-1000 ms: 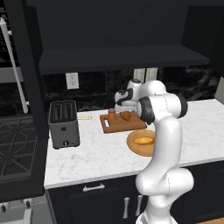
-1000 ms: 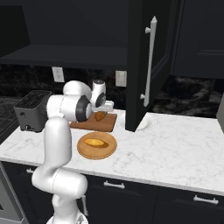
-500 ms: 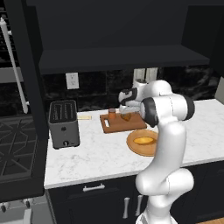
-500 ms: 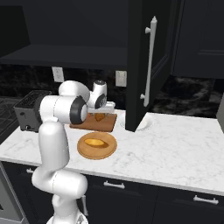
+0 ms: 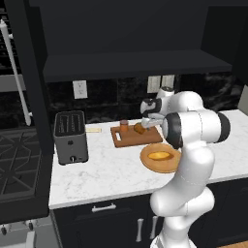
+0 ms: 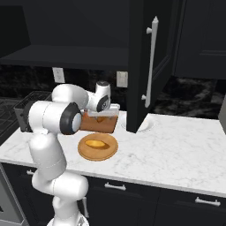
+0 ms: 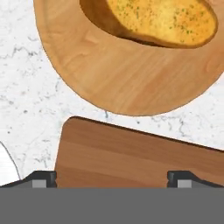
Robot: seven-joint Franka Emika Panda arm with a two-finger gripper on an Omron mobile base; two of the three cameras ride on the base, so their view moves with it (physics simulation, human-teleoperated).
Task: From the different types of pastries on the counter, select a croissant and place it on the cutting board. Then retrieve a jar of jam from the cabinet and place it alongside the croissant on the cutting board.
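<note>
The reddish-brown cutting board (image 5: 136, 137) lies on the white counter (image 5: 111, 169). On it stand the small orange-brown jar of jam (image 5: 124, 126) at the back left and the golden-brown croissant (image 5: 140, 129) just to its right. My gripper (image 5: 149, 122) hovers over the board's right end, beside the croissant, open and holding nothing. In the hand view the gripper (image 7: 111, 178) looks down on the board (image 7: 144, 157), its fingertips (image 7: 41, 177) wide apart. In the right base view the gripper (image 6: 109, 115) hangs above the board (image 6: 98, 125).
A round wooden plate (image 5: 151, 164) with a golden-yellow bun (image 5: 159, 155) sits just in front of the board. A toaster (image 5: 71, 137) stands to the left, with a pale flat stick (image 5: 93, 130) just right of it. The black cabinet's door (image 6: 142, 66) hangs open right of the hand.
The elbow and forearm have swung round while the hand moved right to the board's right end. The jaws stayed open; jar and croissant have not moved.
</note>
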